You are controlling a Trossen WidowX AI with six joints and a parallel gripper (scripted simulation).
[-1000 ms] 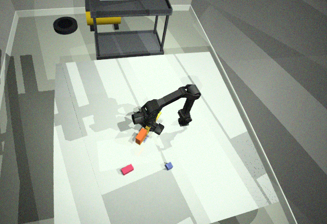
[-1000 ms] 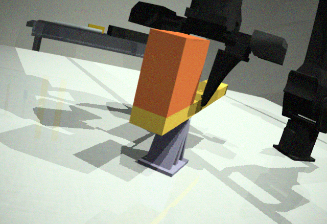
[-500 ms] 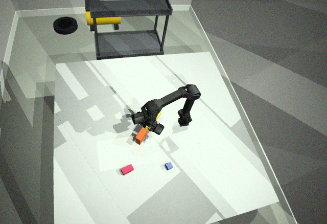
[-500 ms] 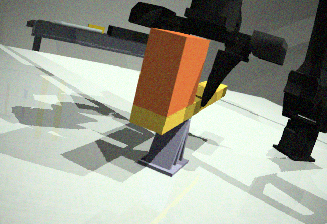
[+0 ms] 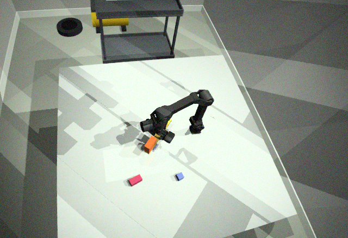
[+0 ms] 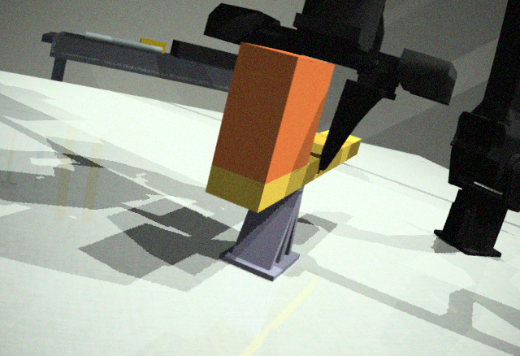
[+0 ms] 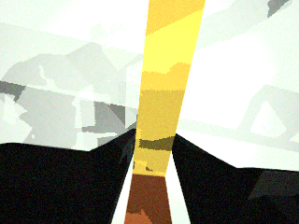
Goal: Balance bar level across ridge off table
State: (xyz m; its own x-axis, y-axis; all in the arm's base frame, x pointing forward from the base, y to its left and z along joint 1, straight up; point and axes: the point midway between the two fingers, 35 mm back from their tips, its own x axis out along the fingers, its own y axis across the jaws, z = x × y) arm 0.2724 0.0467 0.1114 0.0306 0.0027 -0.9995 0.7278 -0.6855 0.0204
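The yellow bar [image 5: 169, 122] [image 6: 350, 149] [image 7: 163, 107] carries a tall orange block [image 5: 150, 143] [image 6: 260, 112] [image 7: 149, 201] on one end. My gripper [image 5: 157, 136] [image 6: 313, 166] [image 7: 153, 135] is shut on the bar just beyond the block, one finger on each side. The grey-purple ridge [image 6: 266, 234] stands upright on the table, under the bar near the block end. The bar hangs clear of the table and looks about level. The ridge's top is hidden behind the bar, so I cannot tell whether they touch.
A red block [image 5: 135, 180] and a small blue block [image 5: 180, 176] lie on the table in front of the ridge. The arm's base [image 5: 196, 127] [image 6: 472, 226] stands to the right. A dark trolley [image 5: 137, 13] stands behind the table, with a tyre [image 5: 61, 30] on the floor.
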